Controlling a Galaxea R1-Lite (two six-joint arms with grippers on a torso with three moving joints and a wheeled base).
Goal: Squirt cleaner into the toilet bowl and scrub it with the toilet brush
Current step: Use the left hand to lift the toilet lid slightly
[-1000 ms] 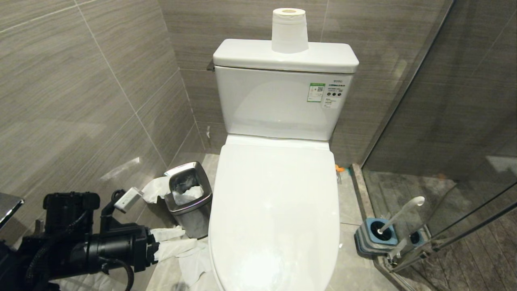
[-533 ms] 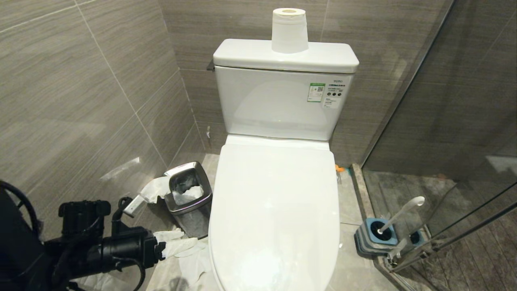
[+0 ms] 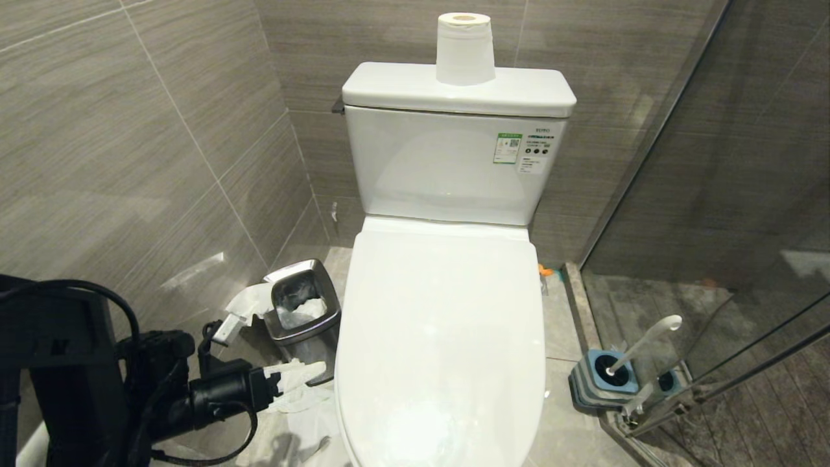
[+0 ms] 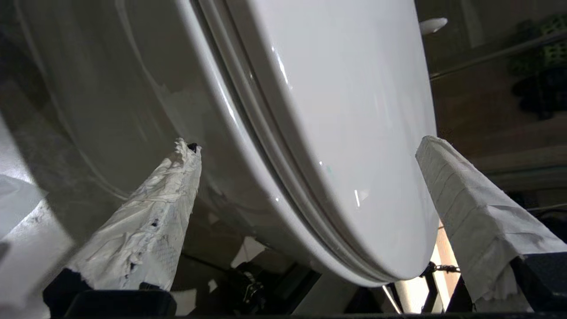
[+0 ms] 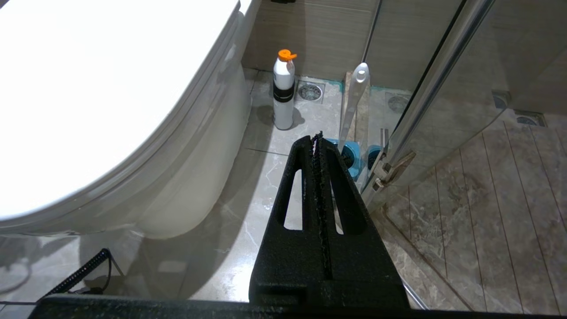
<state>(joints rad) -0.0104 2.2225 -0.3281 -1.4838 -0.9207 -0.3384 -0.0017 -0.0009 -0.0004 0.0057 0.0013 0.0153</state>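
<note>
Toilet bowl (image 3: 441, 337): centre of floor, lid down, long axis running front to back. Left gripper (image 3: 295, 383): nearer arm, low at the bowl's left front, jaws spread wide and empty, lid edge lying between them. Right gripper (image 5: 320, 146): closed, holding nothing. Cleaner (image 5: 283, 91): upright on floor, right of bowl.
</note>
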